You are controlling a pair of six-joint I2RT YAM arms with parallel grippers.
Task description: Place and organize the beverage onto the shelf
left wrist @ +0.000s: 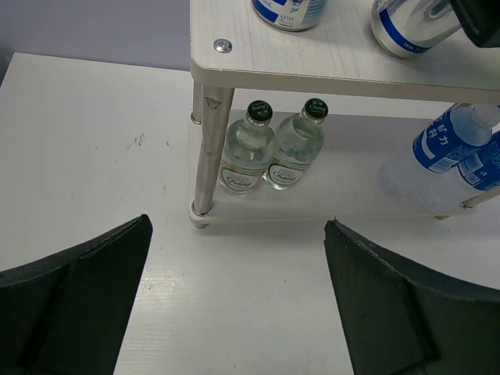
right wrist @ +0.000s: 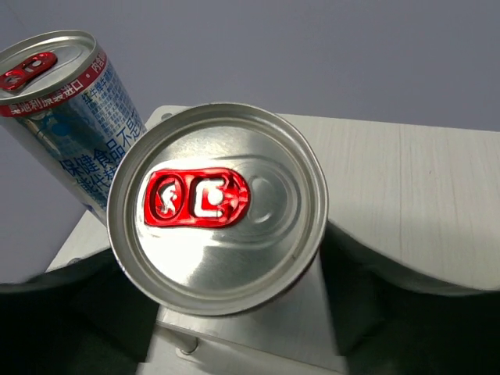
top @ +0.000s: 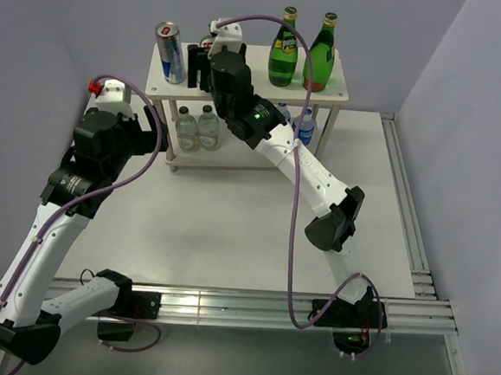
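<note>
The off-white shelf [top: 251, 66] stands at the back of the table. Two green glass bottles [top: 284, 47] stand on the right of its top board. A silver-blue can [top: 169, 52] stands at the top board's left end. My right gripper [top: 203, 66] is opening around a second can [right wrist: 217, 219] with a red tab, beside the first can [right wrist: 70, 109], over the board [right wrist: 422, 180]. Two blue-labelled water bottles [left wrist: 445, 148] are on the lower board's right. My left gripper [left wrist: 238, 234] is open and empty, high over the table before the shelf's left leg [left wrist: 209, 148].
Two small clear bottles with green caps [left wrist: 246, 152] stand on the lower board's left, behind the leg. Grey walls close the back and both sides. A metal rail [top: 405, 208] runs along the table's right edge. My right arm reaches across the table's middle.
</note>
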